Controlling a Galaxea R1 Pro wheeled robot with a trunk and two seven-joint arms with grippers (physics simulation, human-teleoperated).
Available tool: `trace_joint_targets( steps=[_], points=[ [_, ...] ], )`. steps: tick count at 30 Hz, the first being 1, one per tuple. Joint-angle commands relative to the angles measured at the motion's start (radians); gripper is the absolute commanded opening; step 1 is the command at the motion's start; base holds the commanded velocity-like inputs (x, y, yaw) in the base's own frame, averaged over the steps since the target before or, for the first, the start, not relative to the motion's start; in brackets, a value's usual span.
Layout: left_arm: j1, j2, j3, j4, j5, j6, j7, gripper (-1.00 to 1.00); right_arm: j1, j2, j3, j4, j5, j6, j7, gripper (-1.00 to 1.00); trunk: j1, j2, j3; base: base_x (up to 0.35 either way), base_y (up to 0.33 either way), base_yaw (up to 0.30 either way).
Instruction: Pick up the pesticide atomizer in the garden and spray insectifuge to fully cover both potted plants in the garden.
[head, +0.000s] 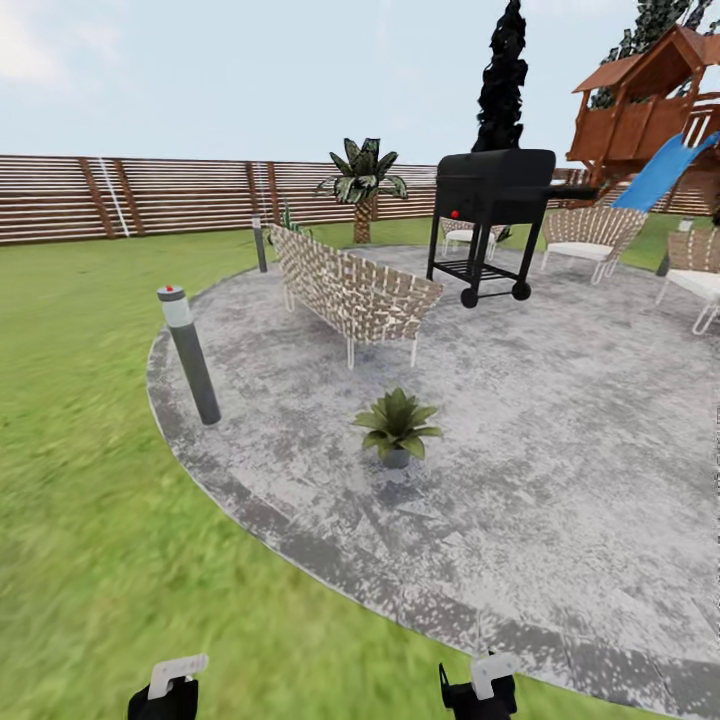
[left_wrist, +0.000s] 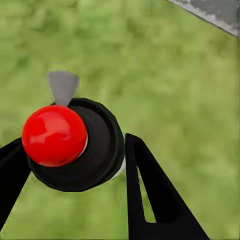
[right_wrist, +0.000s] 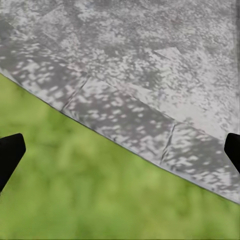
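In the left wrist view the pesticide atomizer is seen from above: a dark round body, a red knob and a pale grey nozzle, over grass. My left gripper is shut on it, one black finger on each side. One potted plant, a rosette of broad green leaves in a grey pot, stands on the round grey patio of the garden ahead. My left gripper and right gripper show at the lower edge of the head view. The right gripper is open and empty above the patio's rim.
A grey bollard lamp stands at the patio's left edge, another further back. A woven bench, a black grill and white chairs sit on the far patio. Lawn lies left, fence behind.
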Motion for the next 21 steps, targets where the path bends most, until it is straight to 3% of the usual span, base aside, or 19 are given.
trace_joint_targets(
  steps=[1,21],
  points=[
    [0.0,0.0,0.005,0.001,0.004,-0.003,-0.002,-1.0,-0.001,0.0,0.007,0.001,0.005,-0.001,-0.01,1.0,0.0,0.0,-0.001,0.292,0.22,-0.265],
    [0.0,0.0,0.005,0.001,0.004,-0.003,-0.002,-1.0,-0.001,0.0,0.007,0.001,0.005,-0.001,-0.01,1.0,0.0,0.0,-0.001,0.286,0.225,-0.265]
  ],
)
